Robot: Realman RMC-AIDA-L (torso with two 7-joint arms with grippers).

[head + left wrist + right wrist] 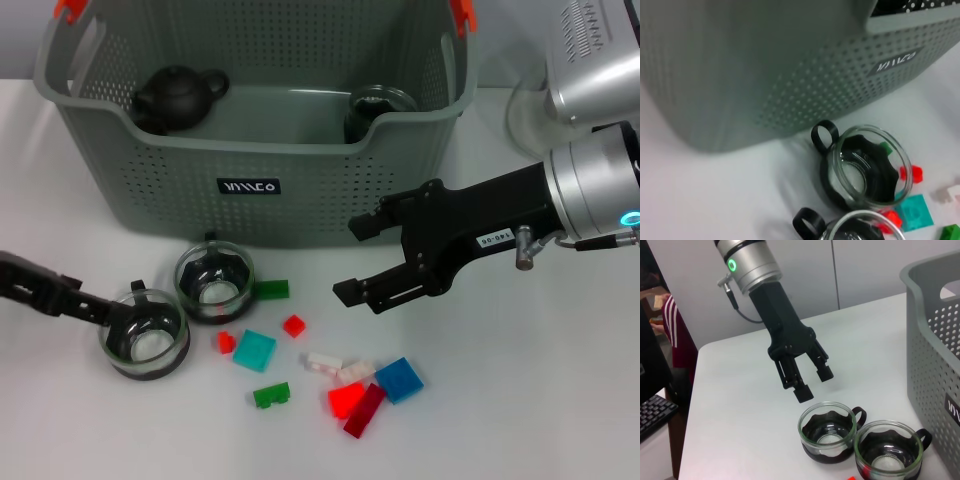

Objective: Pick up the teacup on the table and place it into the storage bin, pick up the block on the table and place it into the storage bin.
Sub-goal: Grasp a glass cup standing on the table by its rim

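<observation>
A white table (560, 400) fills the head view, with the storage bin (250, 190) standing at its far side, orange clips on its handles and a black label on its front wall. Inside the bin sit a dark teapot (178, 97) at the left and a dark glass cup (378, 112) at the right. Just in front of the bin stand two glass teacups with black holders: one teacup (214, 282) close to the bin wall, the other teacup (145, 335) beside it, nearer the left edge. The left gripper (95, 312) reaches in from the left and hovers open close to that nearer cup, not touching it. Small blocks (330, 375) in red, green, blue and white lie scattered in front of the cups. The right gripper (365, 258) hangs above the table beside the bin's front right corner, its fingers spread and holding nothing.

The left wrist view shows the bin wall (765, 75) close up, a teacup (867, 167) just beside it, and the second cup's rim (850, 227) at the picture's edge.

The right wrist view shows the left gripper (812, 382) spread open just above the table, close to the two teacups (860, 442) but not touching them, with the bin (935, 355) next to them.
</observation>
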